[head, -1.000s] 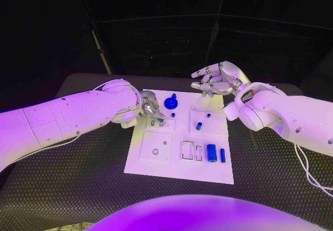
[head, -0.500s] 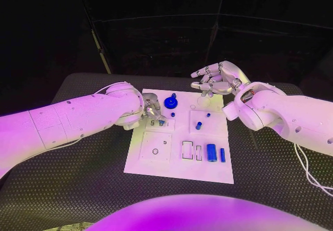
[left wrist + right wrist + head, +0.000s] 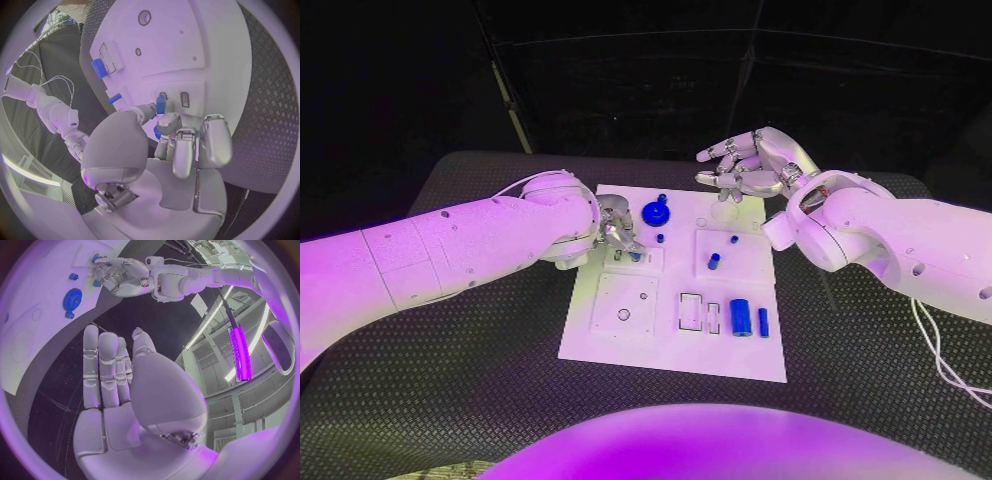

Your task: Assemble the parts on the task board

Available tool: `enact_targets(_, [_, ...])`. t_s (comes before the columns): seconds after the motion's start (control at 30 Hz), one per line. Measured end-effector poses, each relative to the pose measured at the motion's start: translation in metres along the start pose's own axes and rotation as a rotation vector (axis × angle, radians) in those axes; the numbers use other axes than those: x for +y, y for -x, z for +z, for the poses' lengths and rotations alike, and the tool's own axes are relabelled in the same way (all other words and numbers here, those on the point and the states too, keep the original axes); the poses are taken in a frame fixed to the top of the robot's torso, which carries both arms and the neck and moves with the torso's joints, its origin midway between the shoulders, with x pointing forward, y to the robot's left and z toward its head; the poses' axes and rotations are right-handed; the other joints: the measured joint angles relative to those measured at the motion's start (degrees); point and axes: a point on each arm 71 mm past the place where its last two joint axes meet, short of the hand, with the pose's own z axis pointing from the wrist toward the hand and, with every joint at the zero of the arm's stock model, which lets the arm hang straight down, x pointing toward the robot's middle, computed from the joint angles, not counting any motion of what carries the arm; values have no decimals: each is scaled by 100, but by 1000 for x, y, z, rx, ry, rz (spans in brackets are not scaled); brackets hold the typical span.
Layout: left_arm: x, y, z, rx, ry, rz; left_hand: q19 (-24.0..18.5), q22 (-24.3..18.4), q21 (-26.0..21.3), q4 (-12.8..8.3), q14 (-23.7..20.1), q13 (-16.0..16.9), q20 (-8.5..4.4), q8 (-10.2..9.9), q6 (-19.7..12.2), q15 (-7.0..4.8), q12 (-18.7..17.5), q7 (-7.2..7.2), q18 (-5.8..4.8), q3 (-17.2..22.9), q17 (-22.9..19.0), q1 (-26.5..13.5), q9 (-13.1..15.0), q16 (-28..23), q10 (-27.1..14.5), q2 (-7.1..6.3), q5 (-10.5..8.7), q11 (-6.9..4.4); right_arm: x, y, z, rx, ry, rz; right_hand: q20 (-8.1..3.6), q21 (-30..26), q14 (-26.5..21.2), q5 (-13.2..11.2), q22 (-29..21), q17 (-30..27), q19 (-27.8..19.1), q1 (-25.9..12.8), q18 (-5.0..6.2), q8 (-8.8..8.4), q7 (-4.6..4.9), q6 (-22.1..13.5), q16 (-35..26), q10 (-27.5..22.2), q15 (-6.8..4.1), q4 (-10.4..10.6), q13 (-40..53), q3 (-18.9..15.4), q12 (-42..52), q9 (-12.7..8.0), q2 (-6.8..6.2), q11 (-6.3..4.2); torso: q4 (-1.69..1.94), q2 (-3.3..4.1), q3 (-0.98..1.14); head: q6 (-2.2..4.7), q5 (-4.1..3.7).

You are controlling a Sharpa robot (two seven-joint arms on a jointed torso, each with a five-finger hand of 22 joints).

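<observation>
The white task board [image 3: 625,345] lies in the middle of the black table. My left hand [image 3: 615,232] is low over the board's far left part and pinches a small blue peg [image 3: 160,104] between thumb and finger. The peg's tip is right at two small slots [image 3: 184,99]; I cannot tell whether it touches them. My right hand [image 3: 750,168] hovers above the board's far edge, fingers spread, holding nothing. A blue gear [image 3: 655,215], a short blue peg [image 3: 713,262], a thick blue cylinder [image 3: 740,318] and a thin blue bar [image 3: 763,321] are on the board.
Rectangular recesses [image 3: 689,311] and a small round hole [image 3: 623,314] are on the board's near half. The right wrist view shows the gear [image 3: 72,299] and my left hand [image 3: 125,276] at the board. Black textured table [image 3: 459,380] surrounds the board.
My left arm has shifted slightly while its hand stays at the same spot over the board with the blue peg. The right hand has not moved.
</observation>
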Motion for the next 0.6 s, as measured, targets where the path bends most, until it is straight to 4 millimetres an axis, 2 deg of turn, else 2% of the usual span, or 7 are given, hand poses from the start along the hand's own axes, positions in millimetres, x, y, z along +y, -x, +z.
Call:
enact_targets(0.2, [0, 0, -1, 1, 1, 18, 0, 0, 0, 9, 0, -6, 0, 75, -10, 0, 0, 8, 0, 22, 0, -6, 39, 0, -1, 7, -9, 1, 0, 0, 0, 1, 0, -1, 0, 0, 0, 0, 0, 0, 0, 0, 0, 0, 0, 0, 0, 0, 0, 0, 0, 0, 0, 0, 0, 0, 0, 0, 0, 0, 2])
enact_targets(0.3, [1, 0, -1, 3, 1, 25, 0, 0, 0, 25, 0, -6, 0, 118, -40, 0, 0, -2, 0, 38, 0, -7, 59, 0, -10, 7, 52, 9, 0, 0, 0, 2, 0, -1, 0, -25, 0, 20, -7, 0, 0, 0, 0, 0, 0, 0, -31, 0, 0, 0, -6, 0, 0, 0, 0, 0, 4, -1, 0, 0, -1])
enact_targets(0.6, [2, -2, -1, 15, 3, 37, 0, 1, 0, 24, 0, 0, 0, 150, -41, 0, 0, -1, 0, 40, 0, -51, 101, 0, -10, -21, 77, 10, 0, -1, 1, 6, 0, -1, 0, -25, 0, 20, -7, 1, 0, 0, 0, 0, 0, 0, -32, 1, 0, 0, -6, 0, 0, 0, 0, 0, 7, -3, 0, 0, 2])
